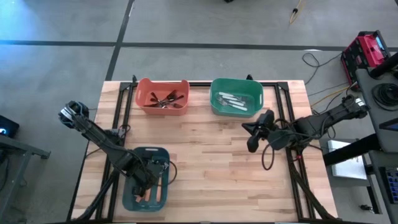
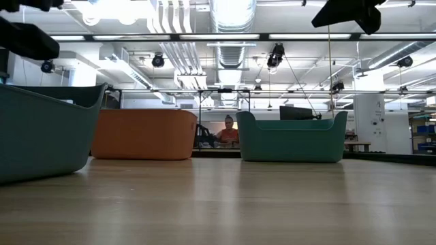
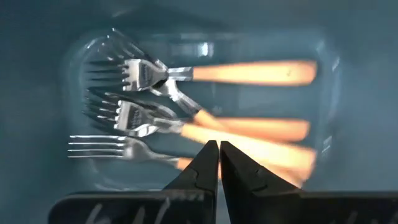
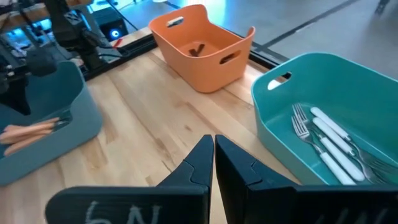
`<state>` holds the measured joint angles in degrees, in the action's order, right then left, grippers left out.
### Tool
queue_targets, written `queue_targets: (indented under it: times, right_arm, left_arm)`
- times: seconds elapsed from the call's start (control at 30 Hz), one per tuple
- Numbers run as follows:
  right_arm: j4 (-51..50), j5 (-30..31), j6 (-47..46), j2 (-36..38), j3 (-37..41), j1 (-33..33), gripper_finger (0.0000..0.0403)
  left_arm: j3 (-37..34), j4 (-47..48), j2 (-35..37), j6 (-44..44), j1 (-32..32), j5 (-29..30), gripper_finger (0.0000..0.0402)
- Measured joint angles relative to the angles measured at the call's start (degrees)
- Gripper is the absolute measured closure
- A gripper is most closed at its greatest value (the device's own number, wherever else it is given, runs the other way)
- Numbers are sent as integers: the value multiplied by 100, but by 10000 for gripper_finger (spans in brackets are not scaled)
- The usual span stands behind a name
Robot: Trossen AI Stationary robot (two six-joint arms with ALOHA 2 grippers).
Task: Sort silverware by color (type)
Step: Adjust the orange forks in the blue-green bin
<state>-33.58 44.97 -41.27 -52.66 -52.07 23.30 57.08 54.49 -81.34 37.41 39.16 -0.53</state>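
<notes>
Pale wooden plank worktop (image 1: pixel 205 143) is seen from above carrying three rectangular plastic bins: an orange bin (image 1: pixel 163 96) at the far edge, a green bin (image 1: pixel 236 96) beside it, and a dark blue bin (image 1: pixel 147 178) at the near left.

Orange-handled forks with metal heads (image 3: pixel 205 118) are shown lying in the dark blue bin; this is plain only in the left wrist view. The left tool (image 3: pixel 219 163) is recorded inside that bin, just above the forks, fingers pressed together with nothing between them.

White-handled utensils (image 4: pixel 333 146) are seen in the green bin, most clearly in the right wrist view. Dark utensils (image 1: pixel 166 99) are seen in the orange bin from above and in the right wrist view; their kind cannot be told.

The right tool (image 4: pixel 213 163) is held over bare worktop near the green bin, fingers closed and empty.

Handwritten white marks on each tool's base are noted but cannot be read. A seated person (image 2: pixel 228 131) is visible only in the low view.
</notes>
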Motion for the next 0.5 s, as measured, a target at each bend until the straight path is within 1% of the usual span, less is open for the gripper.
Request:
queue_targets:
  times: [0.13, 0.23, 0.5]
  right_arm:
    - [-1, 8, -197, -175, 0, -112, 394]
    - [0, 8, -267, -311, 0, -181, 394]
    - [-2, 8, -474, -514, 0, -292, 394]
  left_arm:
    - [-142, -226, -5, -769, 98, -5, 401]
    - [-222, -476, -7, -1181, 143, -16, 401]
    - [-725, -676, -7, -1470, 277, -45, 402]
